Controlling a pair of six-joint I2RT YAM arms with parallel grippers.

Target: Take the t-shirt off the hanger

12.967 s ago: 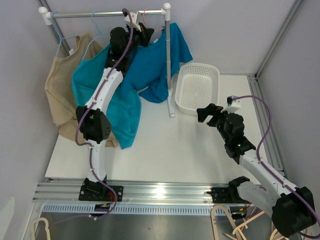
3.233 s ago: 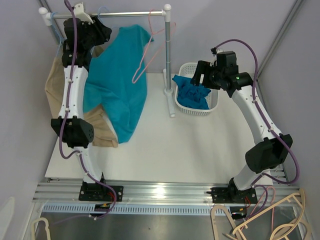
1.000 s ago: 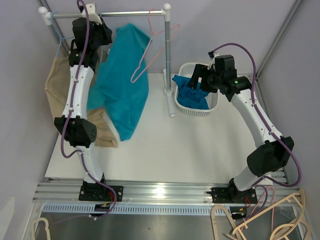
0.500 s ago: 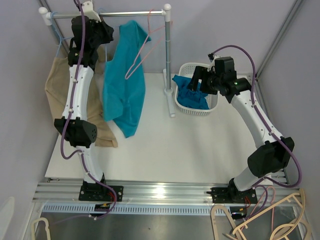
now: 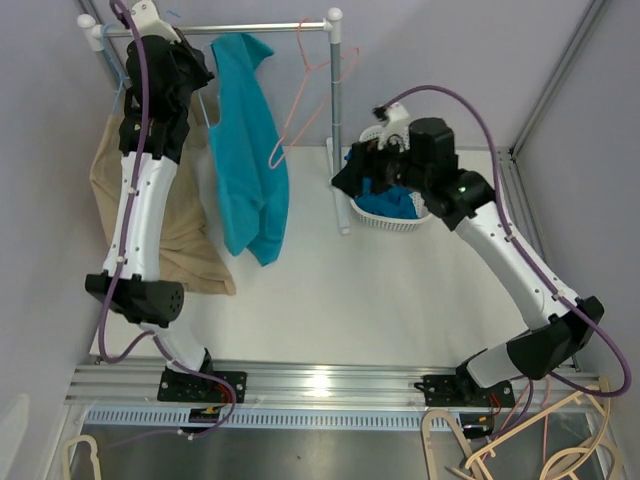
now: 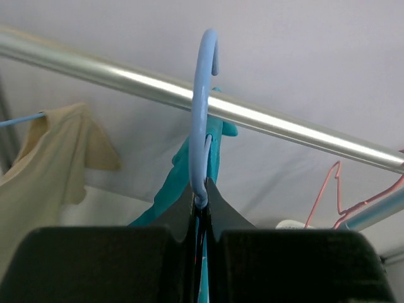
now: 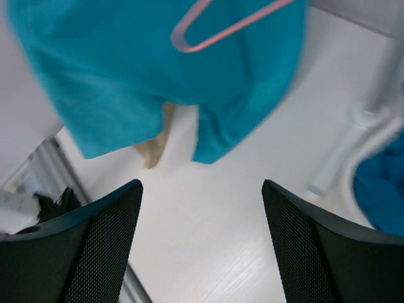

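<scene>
Left end effector (image 6: 201, 203) pinches blue hanger (image 6: 197, 126), visible only wrist-side.

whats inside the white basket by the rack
A crumpled blue garment lies in the white basket. The right arm covers the basket's far part, and the garment hides its floor.

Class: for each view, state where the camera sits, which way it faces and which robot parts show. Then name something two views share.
Top external: above and behind the bases, looking down at the table; left arm and right arm show.
Left wrist: on the left arm, looking level at the rail; left gripper shut on the blue hanger.
Right wrist: looking down at the teal t-shirt; open right gripper.
Shared: the pink hanger appears in all three.
</scene>
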